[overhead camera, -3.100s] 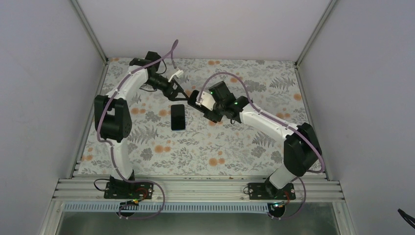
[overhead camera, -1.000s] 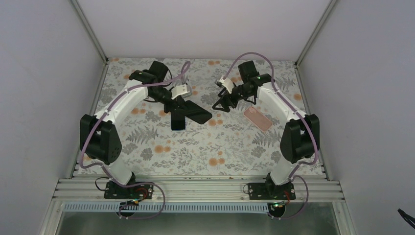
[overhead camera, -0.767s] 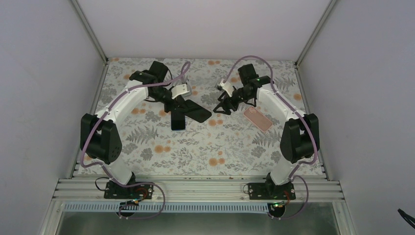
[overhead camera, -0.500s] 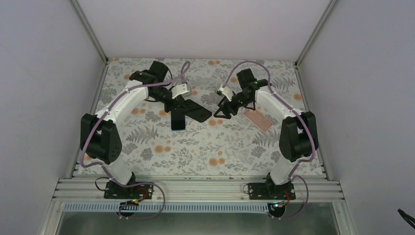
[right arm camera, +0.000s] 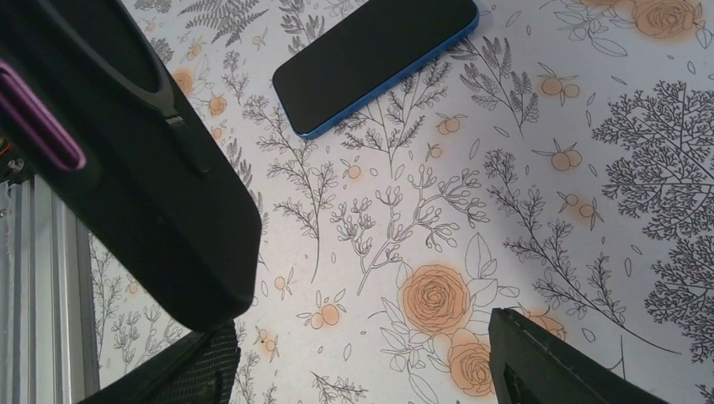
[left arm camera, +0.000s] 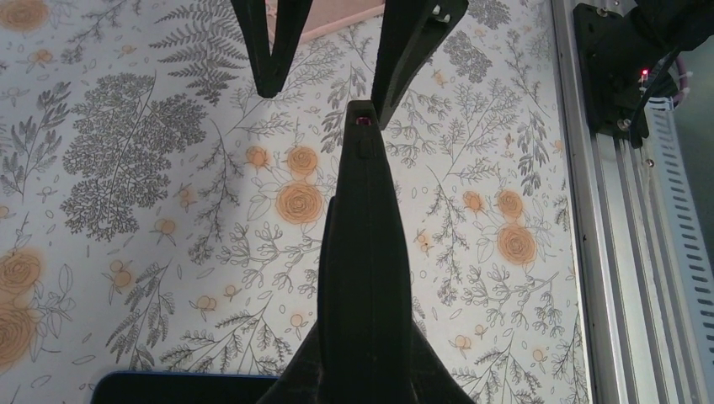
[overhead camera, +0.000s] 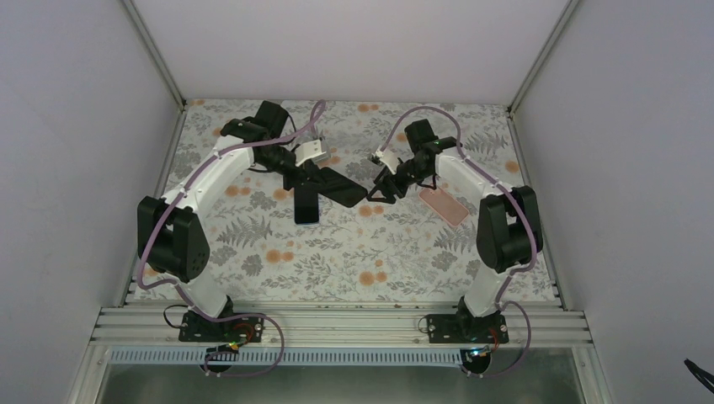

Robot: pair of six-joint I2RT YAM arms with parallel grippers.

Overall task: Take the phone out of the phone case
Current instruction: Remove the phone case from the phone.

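I see another phone (overhead camera: 306, 204) lying flat and screen up on the flowered bench (overhead camera: 370, 261), just on the near side of the left hand (overhead camera: 311, 175). That hand is clamped tight on one end of the black case (overhead camera: 341, 191) with the phone still in it, holding it off the bench, its free end pointing at the right hand (overhead camera: 379, 188), whose fingers stand wide apart with nothing between them. A pink flat piece (overhead camera: 444, 204) lies on the bench beside the right arm.
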